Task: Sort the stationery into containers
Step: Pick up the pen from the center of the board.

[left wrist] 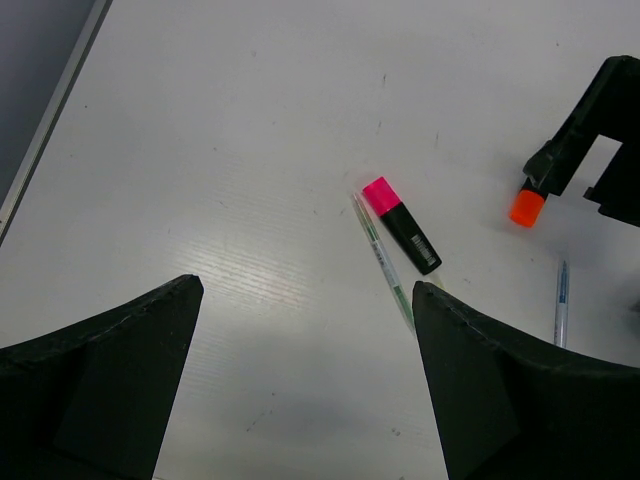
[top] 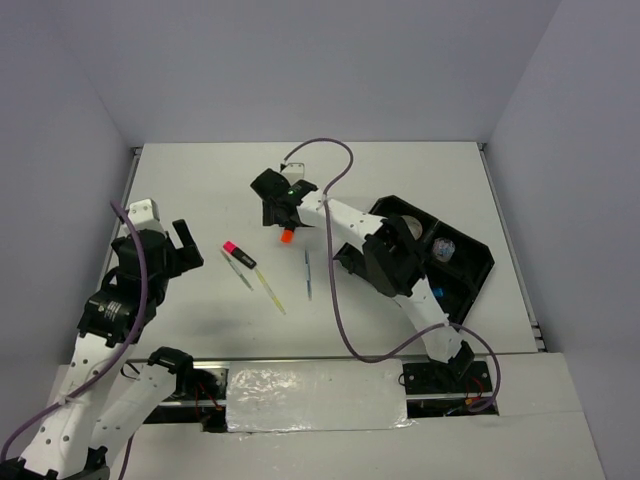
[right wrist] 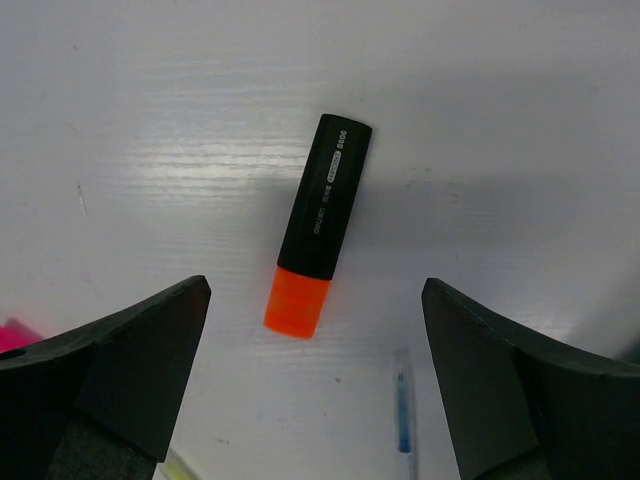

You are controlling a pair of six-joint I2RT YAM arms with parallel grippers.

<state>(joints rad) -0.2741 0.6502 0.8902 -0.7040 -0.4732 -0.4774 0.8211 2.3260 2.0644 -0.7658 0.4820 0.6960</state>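
The right gripper point(right wrist: 315, 300) hangs wide open, the orange highlighter point(right wrist: 318, 218) lying flat below, between its fingers point(right wrist: 130, 350) (neither touches it). The left gripper point(left wrist: 305, 300), equally wide, has the pink highlighter point(left wrist: 402, 225) just ahead.

tray point(top: 478, 262) — right of table point(top: 200, 180) | pens point(top: 308, 273), highlighters point(top: 240, 253) — left of tray
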